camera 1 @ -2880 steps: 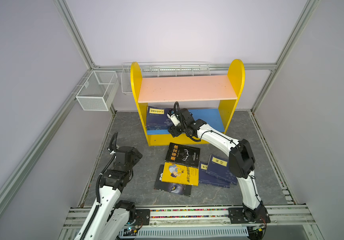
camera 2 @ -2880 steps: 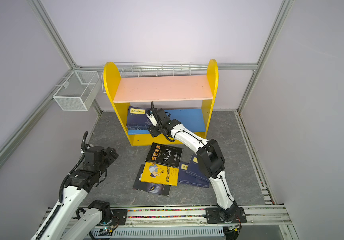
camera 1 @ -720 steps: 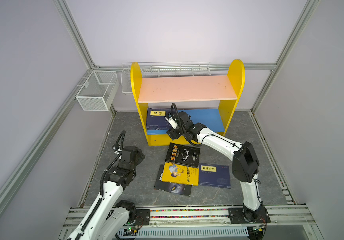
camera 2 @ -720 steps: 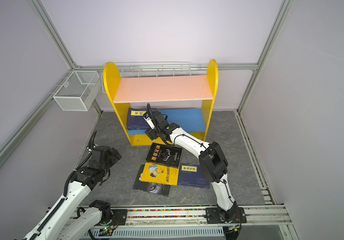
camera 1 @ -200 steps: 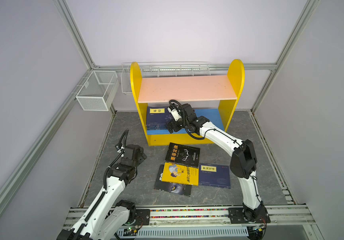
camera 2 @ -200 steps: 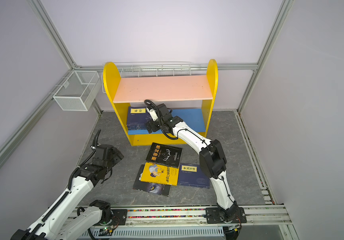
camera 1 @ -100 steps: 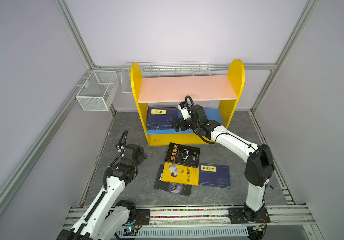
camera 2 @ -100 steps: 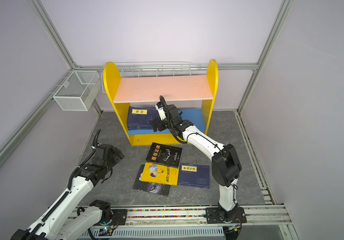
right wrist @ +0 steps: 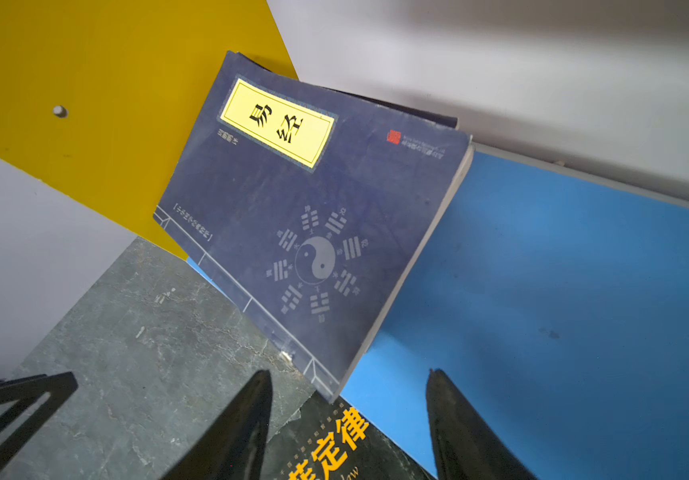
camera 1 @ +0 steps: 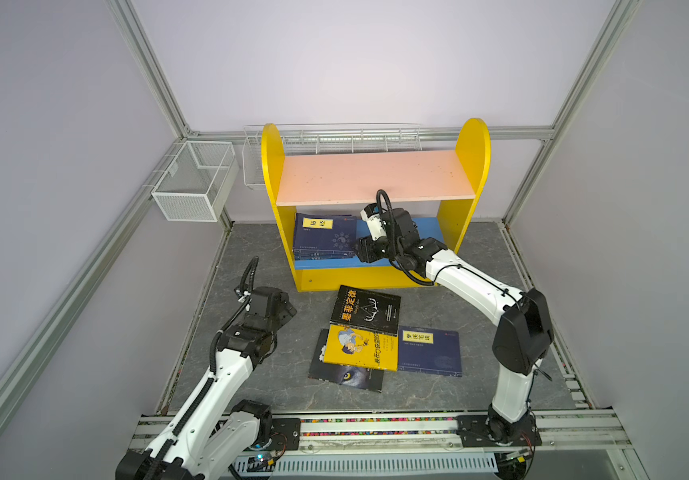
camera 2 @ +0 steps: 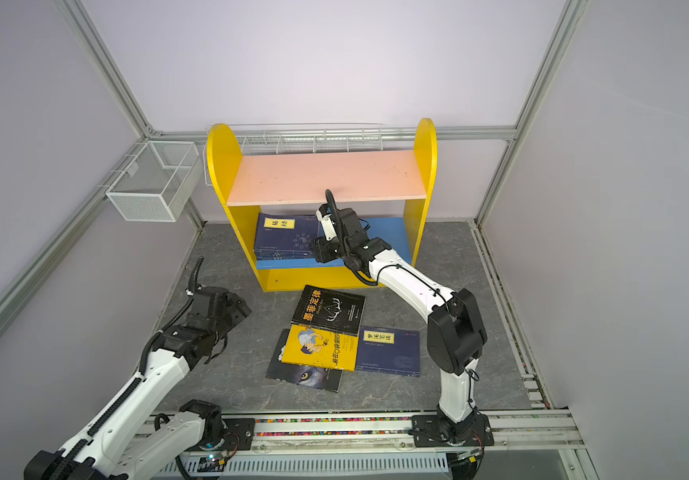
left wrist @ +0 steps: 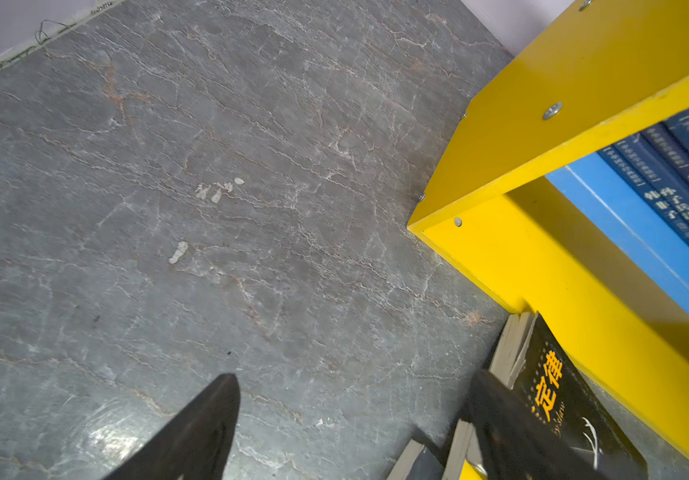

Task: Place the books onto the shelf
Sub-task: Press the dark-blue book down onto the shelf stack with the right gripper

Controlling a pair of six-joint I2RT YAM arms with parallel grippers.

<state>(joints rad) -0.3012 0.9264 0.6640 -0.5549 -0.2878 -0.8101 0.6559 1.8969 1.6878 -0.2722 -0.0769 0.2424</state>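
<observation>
Grey bench (camera 1: 438, 299) | my right gripper (right wrist: 349, 371) spread, empty, at shelf (camera 1: 376, 276) | black book (camera 1: 365, 309) just nearward | left gripper (left wrist: 355, 374) spread, leftward

Robot lab cell, aluminium frame (camera 1: 155, 79), blank lilac walls (camera 1: 355, 62), base rail (camera 1: 376, 428)

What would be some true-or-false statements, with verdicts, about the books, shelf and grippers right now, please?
1. The stacked navy books lie on the shelf's blue lower board. True.
2. The pink upper board holds two books. False: it is bare.
3. The black book, yellow book, wolf-eye book and lone navy book lie on the floor, partly overlapping. True.
4. The right gripper grips the black book. False: its fingers are apart, empty.
5. The left gripper is shut. False: open, empty.
</observation>
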